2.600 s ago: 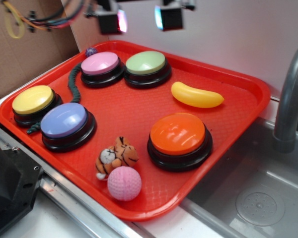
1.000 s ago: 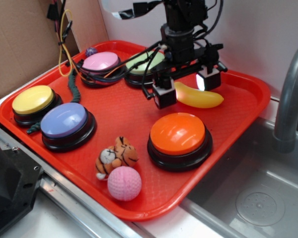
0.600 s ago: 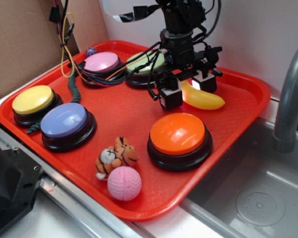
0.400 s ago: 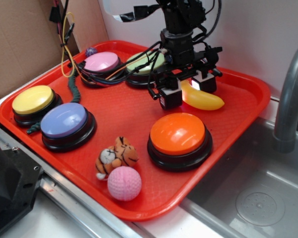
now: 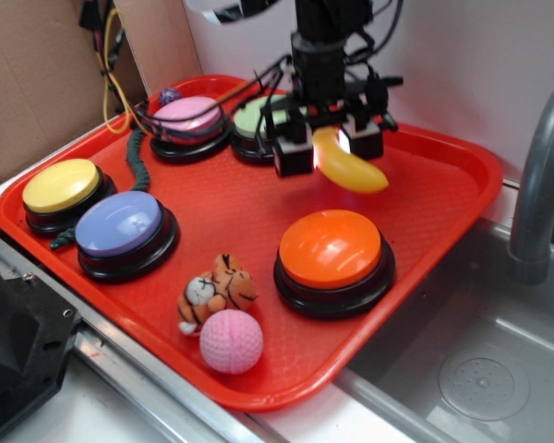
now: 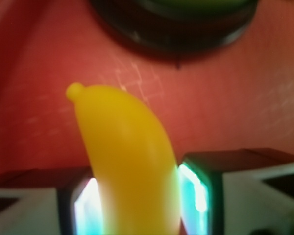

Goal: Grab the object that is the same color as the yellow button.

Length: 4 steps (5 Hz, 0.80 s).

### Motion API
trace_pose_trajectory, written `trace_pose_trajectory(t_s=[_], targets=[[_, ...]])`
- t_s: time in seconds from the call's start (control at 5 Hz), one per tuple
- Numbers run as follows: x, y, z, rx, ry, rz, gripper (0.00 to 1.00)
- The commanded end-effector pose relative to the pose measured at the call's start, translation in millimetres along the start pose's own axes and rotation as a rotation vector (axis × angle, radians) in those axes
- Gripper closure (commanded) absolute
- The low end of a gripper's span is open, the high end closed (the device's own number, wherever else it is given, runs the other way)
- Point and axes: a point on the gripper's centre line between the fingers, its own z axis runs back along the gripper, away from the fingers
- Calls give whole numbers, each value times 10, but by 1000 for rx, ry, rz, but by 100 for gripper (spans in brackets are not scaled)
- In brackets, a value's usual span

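Ext. view, L to R: yellow button (image 5: pixel 62 185) sits at the far-left edge of the red tray (image 5: pixel 443 198), w/ the blue-purple button (image 5: pixel 120 224) just in front of it and a dark green cord (image 5: pixel 137 157) running behind both. Pink button (image 5: pixel 186 113) and green button (image 5: pixel 255 118) stand side by side at the tray's back; green one partly hidden by the arm. Tiger toy (image 5: pixel 216 289) and pink ball (image 5: pixel 231 341) are touching, near the front rim. Gripper (image 5: pixel 328 146) hangs over mid-tray, clamped on the banana (image 5: pixel 347 164) at one end; banana is lifted clear of the tray surface. Its long axis runs from betw. the fingers out to the R and slightly down, free tip toward the tray's R side, above and behind the orange button (image 5: pixel 331 249). Wrist view: banana (image 6: pixel 130 161) pinched betw. both pads (image 6: pixel 196 193), long axis pointing away from the cam., nub tip tilted up-left, a black-based button blurred beyond. Grey faucet (image 5: pixel 540 175) and sink at far R.
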Motion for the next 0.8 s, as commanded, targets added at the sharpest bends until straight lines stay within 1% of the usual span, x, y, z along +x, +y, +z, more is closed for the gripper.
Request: trace_pose_trajectory(t_s=[0.0, 0.2, 0.4, 0.6], targets=[[265, 169, 802, -88, -88, -387, 100], [327, 402, 1018, -97, -92, -431, 100], [304, 657, 1182, -48, -61, -552, 100], [267, 913, 1216, -32, -59, -575, 100]])
